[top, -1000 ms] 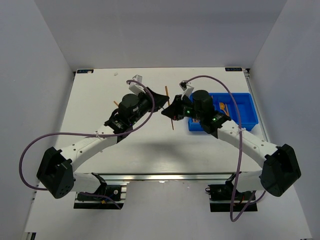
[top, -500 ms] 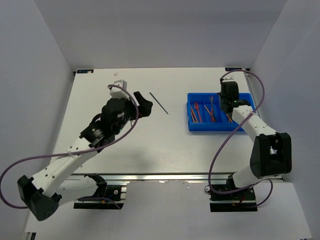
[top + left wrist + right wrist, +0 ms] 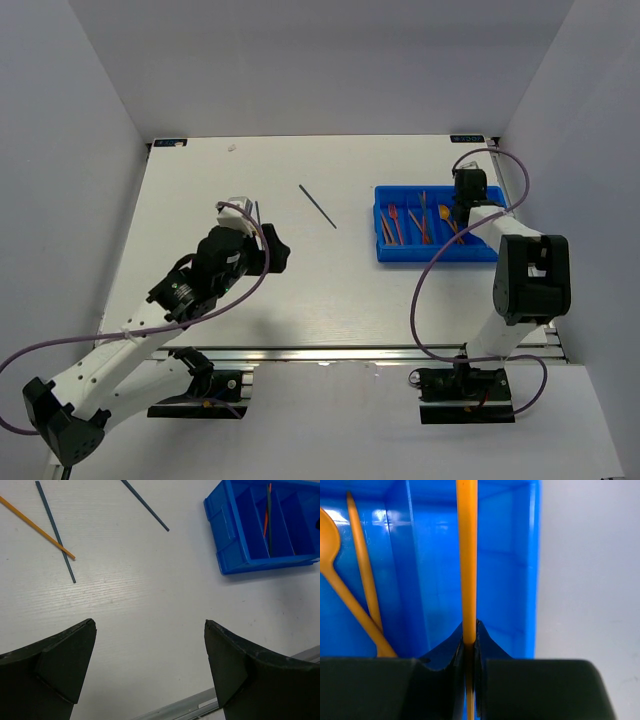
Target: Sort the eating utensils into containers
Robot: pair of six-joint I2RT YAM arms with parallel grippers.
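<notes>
Right end effector [image 3: 469, 636] pinched tight on thin orange stick [image 3: 467, 555]. The stick is smooth and glossy and runs straight up frame centre over a compartment of the bright blue tray [image 3: 532, 580]. Next compartment left: orange spoon [image 3: 340, 595] and second orange stick [image 3: 362, 575], lying flat. Top view: tray at right-centre, red forks [image 3: 394, 222] in its left slots. Left end effector [image 3: 150, 630] spread wide, empty, over white table [image 3: 150, 590]. Upper left of left wrist frame: loose orange stick [image 3: 37, 527] crossing dark blue stick [image 3: 55, 532]. Another dark stick [image 3: 145, 505] lies apart, top centre.
</notes>
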